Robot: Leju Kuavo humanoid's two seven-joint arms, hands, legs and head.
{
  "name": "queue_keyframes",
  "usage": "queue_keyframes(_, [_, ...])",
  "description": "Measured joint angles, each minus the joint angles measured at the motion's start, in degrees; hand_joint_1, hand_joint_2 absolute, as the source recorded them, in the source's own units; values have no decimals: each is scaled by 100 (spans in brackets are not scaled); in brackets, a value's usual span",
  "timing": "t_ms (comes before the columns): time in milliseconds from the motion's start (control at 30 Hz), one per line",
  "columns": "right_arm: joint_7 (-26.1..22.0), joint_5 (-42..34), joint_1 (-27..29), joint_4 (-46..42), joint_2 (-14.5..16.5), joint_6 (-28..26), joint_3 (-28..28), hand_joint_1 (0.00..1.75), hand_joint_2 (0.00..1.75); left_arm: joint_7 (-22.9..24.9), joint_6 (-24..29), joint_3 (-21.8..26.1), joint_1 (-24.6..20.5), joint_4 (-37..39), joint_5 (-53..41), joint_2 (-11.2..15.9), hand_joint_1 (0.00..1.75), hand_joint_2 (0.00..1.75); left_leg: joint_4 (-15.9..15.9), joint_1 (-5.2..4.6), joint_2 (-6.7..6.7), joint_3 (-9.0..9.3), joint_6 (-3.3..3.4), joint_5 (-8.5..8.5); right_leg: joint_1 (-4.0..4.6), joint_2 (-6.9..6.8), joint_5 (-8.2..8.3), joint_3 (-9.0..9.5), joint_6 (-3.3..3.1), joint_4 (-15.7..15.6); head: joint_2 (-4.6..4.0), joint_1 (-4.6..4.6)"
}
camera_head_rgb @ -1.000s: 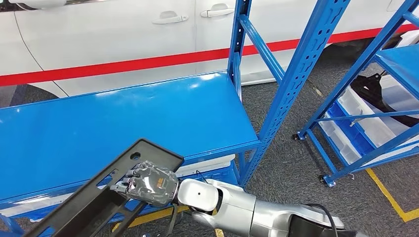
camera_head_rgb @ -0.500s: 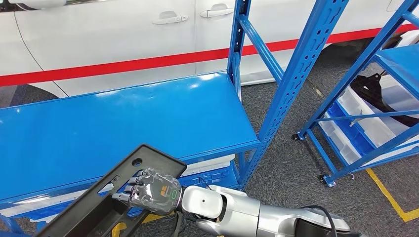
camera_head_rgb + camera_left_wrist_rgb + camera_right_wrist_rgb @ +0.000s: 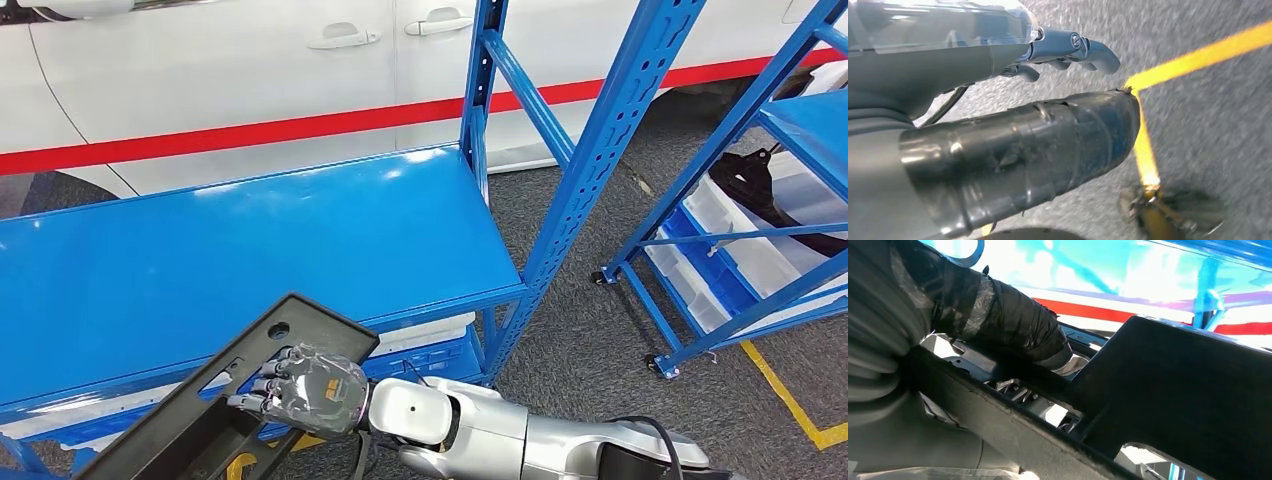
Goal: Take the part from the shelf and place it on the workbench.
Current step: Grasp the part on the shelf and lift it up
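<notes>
A long black plastic part [image 3: 190, 410] with cut-outs slants from the lower left edge up to the front lip of the blue shelf [image 3: 250, 240] in the head view. My right hand [image 3: 305, 385] grips it near its upper end, fingers wrapped over its edge, and the silver arm runs in from the lower right. In the right wrist view the part [image 3: 1173, 390] looms dark and close, with my taped thumb [image 3: 1013, 325] lying across it. My left hand [image 3: 1063, 50] hangs over grey floor, holding nothing.
A perforated blue upright [image 3: 600, 160] stands right of the shelf. A second blue rack [image 3: 760, 240] at the right holds white bins and another black part [image 3: 770, 200]. A white car [image 3: 250, 60] with a red stripe stands behind. Yellow tape [image 3: 790, 400] marks the floor.
My right hand and the black part have drawn back a little from the shelf front; over the last half second they have barely shifted.
</notes>
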Motion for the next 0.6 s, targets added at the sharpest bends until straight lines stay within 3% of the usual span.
queue_keyframes(100, [3, -84, -59, -49, 1, 13, 75, 175, 175, -98, -405, 29, 2, 0, 140, -9, 0, 0, 0, 0, 0, 0, 0, 0, 0, 0, 0, 0, 0, 0, 0, 0])
queue_keyframes(300, [104, -437, -150, -186, -6, 135, 95, 175, 175, -867, -289, 326, 7, 0, 442, -36, 0, 0, 0, 0, 0, -1, 0, 0, -1, 1, 0, 0, 0, 0, 0, -1])
queue_keyframes(467, [250, -569, -607, -389, 232, 602, 93, 175, 175, -869, -1321, 432, -25, 0, 474, -45, 0, 0, 0, 0, 1, 2, -1, 1, -1, 3, 1, -1, 0, 6, 0, 1])
queue_keyframes(600, [383, -593, -895, -520, 425, 790, 102, 175, 175, -879, -1435, 451, -18, 0, 381, -90, 0, 0, 0, 0, 1, 3, -2, 2, 0, 2, 0, 0, -1, 7, 0, 2])
